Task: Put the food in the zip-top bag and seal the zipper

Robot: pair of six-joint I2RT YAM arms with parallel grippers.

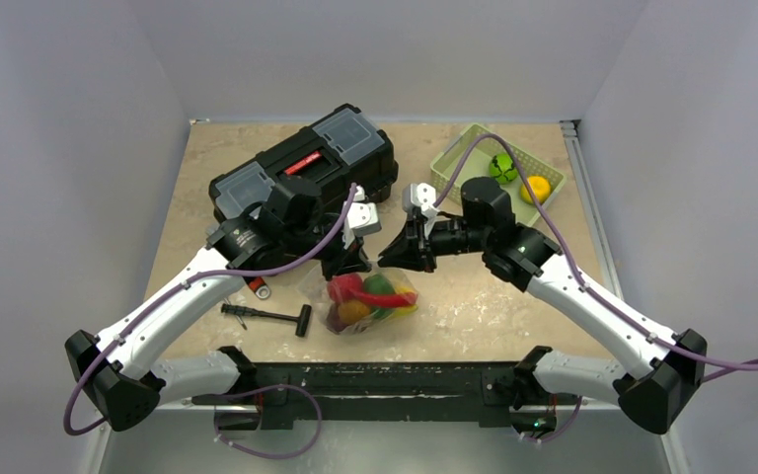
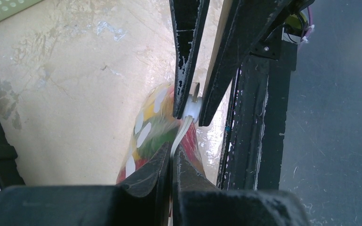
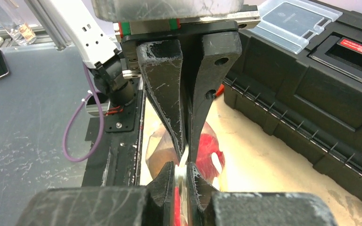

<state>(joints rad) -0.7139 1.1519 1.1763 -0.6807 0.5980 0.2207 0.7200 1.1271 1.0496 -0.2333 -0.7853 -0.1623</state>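
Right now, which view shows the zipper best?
Left wrist: the whitish zipper spans between the left end effector and right end effector, both pinching it. Right wrist shows a sliver; top external only the zip-top bag, strip indiscernible.

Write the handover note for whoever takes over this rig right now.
Left gripper: shut on the zipper.
Right gripper: shut on the zipper too, close beside the left one.
Zip-top bag: lies between the two arms, with red, green and yellow toy food inside.
Green toy fruit and orange toy fruit: in the green basket.
Done: most of the food is bagged.
Left: I cannot tell whether the seal is closed along its whole length. Finish pressing it, then check the two in the basket.
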